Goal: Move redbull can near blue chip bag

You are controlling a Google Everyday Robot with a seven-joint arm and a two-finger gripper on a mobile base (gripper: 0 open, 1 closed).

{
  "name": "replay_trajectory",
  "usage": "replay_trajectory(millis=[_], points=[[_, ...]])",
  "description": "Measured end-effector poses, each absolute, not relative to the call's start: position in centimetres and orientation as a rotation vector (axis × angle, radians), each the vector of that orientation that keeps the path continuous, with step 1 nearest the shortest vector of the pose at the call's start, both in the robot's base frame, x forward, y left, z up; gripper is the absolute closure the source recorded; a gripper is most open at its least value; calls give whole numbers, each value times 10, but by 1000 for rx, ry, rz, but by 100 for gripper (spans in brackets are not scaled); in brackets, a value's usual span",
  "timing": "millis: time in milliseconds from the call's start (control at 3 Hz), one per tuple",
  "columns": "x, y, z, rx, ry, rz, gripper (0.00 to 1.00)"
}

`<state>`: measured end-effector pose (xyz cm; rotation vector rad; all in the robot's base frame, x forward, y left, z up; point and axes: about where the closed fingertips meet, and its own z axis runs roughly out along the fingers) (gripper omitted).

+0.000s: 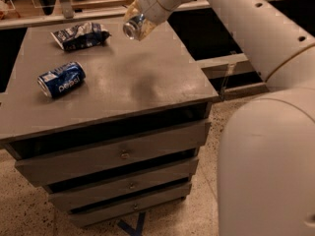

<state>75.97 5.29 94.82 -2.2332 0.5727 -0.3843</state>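
Observation:
My gripper (137, 24) is above the back middle of the grey cabinet top (147, 77) and is shut on the redbull can (133, 27), a slim silver can held lying sideways in the air with its shiny round end facing left and forward. The blue chip bag (78, 35), crumpled dark blue foil with white print, lies at the back left of the top, a short way left of the can. My white arm (236, 18) reaches in from the right.
A dark blue Pepsi can (61, 79) lies on its side at the left of the top. The cabinet has three drawers (123, 156) below. A dark shelf with grey rails (226, 65) stands behind and to the right. The floor (29, 215) is speckled.

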Motion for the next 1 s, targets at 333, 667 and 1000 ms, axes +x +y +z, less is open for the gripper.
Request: replay_trajectory(millis=[333, 667, 1000], points=[[768, 73, 912, -2281, 499, -304, 100], [770, 104, 888, -2288, 396, -231, 100], [772, 128, 877, -2262, 368, -189, 100]])
